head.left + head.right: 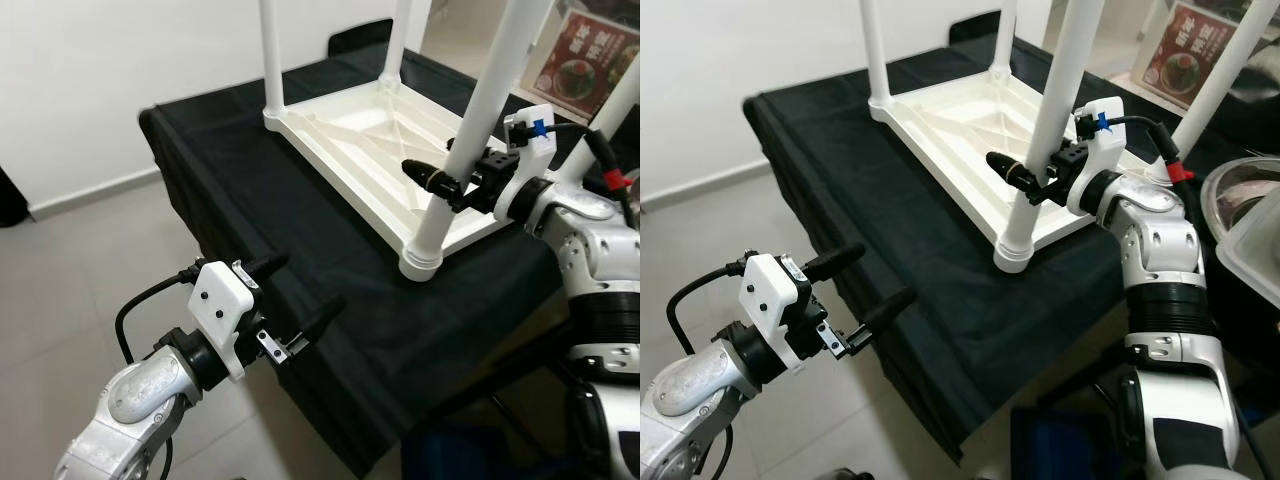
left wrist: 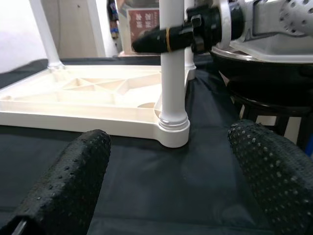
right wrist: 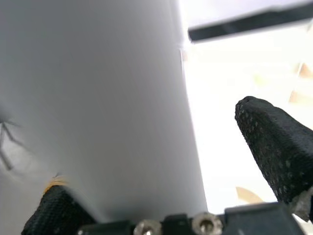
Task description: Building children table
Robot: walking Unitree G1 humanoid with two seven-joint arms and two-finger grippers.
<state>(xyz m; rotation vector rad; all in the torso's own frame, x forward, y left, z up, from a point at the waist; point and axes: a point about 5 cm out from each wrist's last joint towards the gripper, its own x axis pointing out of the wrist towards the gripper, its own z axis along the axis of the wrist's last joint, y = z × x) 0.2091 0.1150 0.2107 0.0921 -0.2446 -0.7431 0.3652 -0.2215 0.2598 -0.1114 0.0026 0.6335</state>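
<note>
The right gripper, at the centre right of the left eye view, has its two long black fingers set around the nearest white leg of the children table, one finger reaching out past the leg on its left side; in the right wrist view the smooth, matte white tube sits against one dotted rubber pad while the other pad stands apart from it, so the fingers straddle the leg rather than pinch it tight. The left gripper, at the lower left of that view, hangs just off the near edge of the cloth with its fingers spread wide and nothing between them; its fingertips show a fine stippled rubber texture. The children table lies upside down in the upper middle of the frame, a white moulded plastic top with a raised rim and thin diagonal ribs across its underside, round socket collars at the corners and straight cylindrical legs standing up from them. The gripped leg ends in a ringed collar at the table's near corner. All this rests on a black cloth, soft and slightly creased, draped over a surface and hanging down its sides. A pale tiled floor and a white wall fill the left of the frame, and a red printed poster stands at the upper right.
</note>
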